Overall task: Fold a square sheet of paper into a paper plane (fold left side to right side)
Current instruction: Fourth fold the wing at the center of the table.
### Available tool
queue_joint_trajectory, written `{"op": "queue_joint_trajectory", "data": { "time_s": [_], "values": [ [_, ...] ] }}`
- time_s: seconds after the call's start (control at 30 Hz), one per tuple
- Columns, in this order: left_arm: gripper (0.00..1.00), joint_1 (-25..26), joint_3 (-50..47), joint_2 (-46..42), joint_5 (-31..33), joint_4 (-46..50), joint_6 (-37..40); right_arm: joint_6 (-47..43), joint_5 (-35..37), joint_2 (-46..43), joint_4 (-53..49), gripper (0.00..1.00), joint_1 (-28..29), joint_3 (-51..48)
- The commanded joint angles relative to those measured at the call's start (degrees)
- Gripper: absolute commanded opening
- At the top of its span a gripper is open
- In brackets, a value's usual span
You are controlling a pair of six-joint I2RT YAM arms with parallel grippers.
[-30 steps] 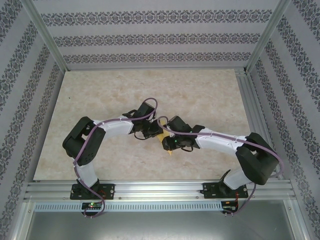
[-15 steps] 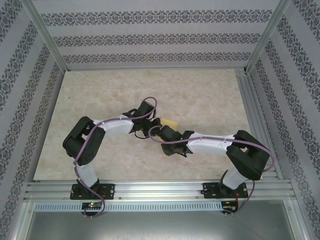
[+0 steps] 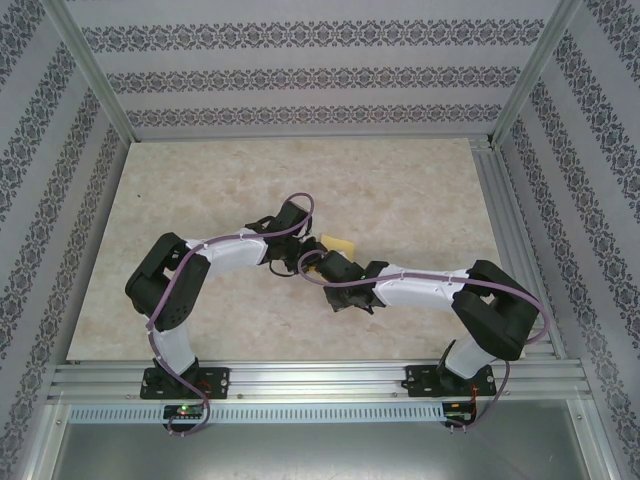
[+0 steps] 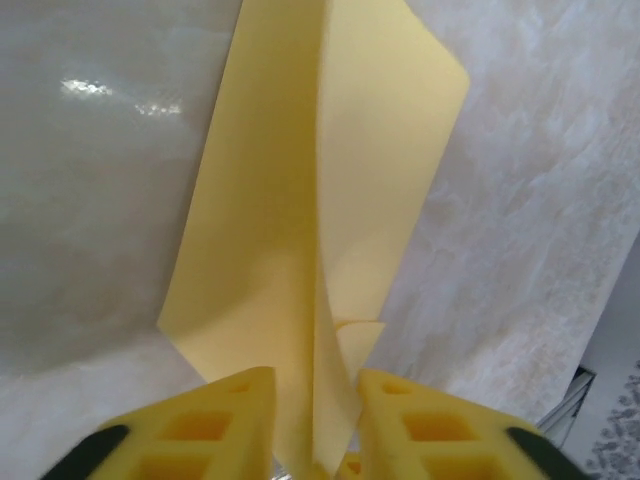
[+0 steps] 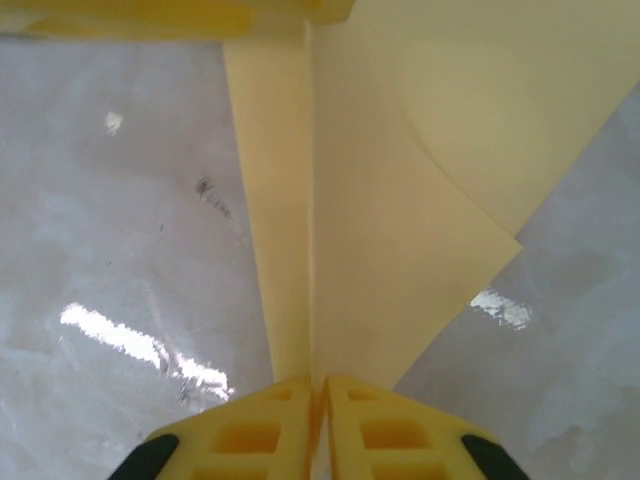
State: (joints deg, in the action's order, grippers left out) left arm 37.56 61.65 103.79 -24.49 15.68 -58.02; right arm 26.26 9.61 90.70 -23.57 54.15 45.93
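Since a second ago my right arm has turned a little, but the right pincer (image 3: 322,266) still sits just beside the left pincer (image 3: 300,256), on its near right. The sheet of paper (image 3: 340,245) has stayed under it. Earlier a yellow corner peeked out on the near side of the left pincer, under the right wrist, and now the yellow flap shows just to its far right. My left arm has barely shifted.

From the top camera, both pincers meet around the middle of the tabletop, and the flap of the sheet sticks out to the right of the left pincer. From this height I cannot read how either pair of jaws stands.

On the left wrist camera, the sheet of paper (image 4: 300,200) runs straight away from the left pincer (image 4: 315,440), folded along a long centre crease, with one half lifted off the marbled tabletop (image 4: 90,180). The yellow fingers (image 4: 225,420) stand apart, with the raised fold passing through the gap between them, so I read this pincer as parted and not pinching.

On the right wrist camera, the right pincer (image 5: 318,400) has its two yellow fingers drawn almost together. The crease of the sheet of paper (image 5: 400,180) runs right into the thin slit between them, so it is clamped on the paper. The sheet fans out from there, its right half curling above the tabletop (image 5: 120,250).
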Motion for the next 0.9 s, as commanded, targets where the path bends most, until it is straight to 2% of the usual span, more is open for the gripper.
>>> {"op": "queue_joint_trajectory", "data": {
  "time_s": [0.0, 0.23, 0.4, 0.53, 0.73, 0.87],
  "values": [
    [0.41, -0.22, 3.18, -2.85, 0.05, 2.55, 2.75, 1.05, -0.71, -1.32, 2.46, 0.1, -0.93, -2.83],
    [0.74, -4.09, 2.5, -10.51, 2.56, 5.13, 5.27, 2.07, -4.08, -4.59, 7.27, 0.08, -3.3, -7.7],
    [0.78, -5.79, -1.74, -12.2, 2.57, 1.81, 2.51, 2.48, -6.22, -6.48, 9.64, 0.08, -5.17, -10.63],
    [0.68, -5.82, -6.38, -11.64, 1.77, -3.96, -1.37, 2.63, -6.66, -7.01, 10.01, 0.08, -5.73, -11.93],
    [0.41, -4.82, -9.47, -8.01, -1.42, -10.92, -4.63, 3.06, -7.49, -8.51, 11.42, 0.08, -6.21, -13.85],
    [0.37, -3.05, -7.25, -3.7, -3.07, -13.04, -5.24, 3.24, -7.89, -8.79, 11.71, 0.08, -6.58, -14.25]
  ]
}}
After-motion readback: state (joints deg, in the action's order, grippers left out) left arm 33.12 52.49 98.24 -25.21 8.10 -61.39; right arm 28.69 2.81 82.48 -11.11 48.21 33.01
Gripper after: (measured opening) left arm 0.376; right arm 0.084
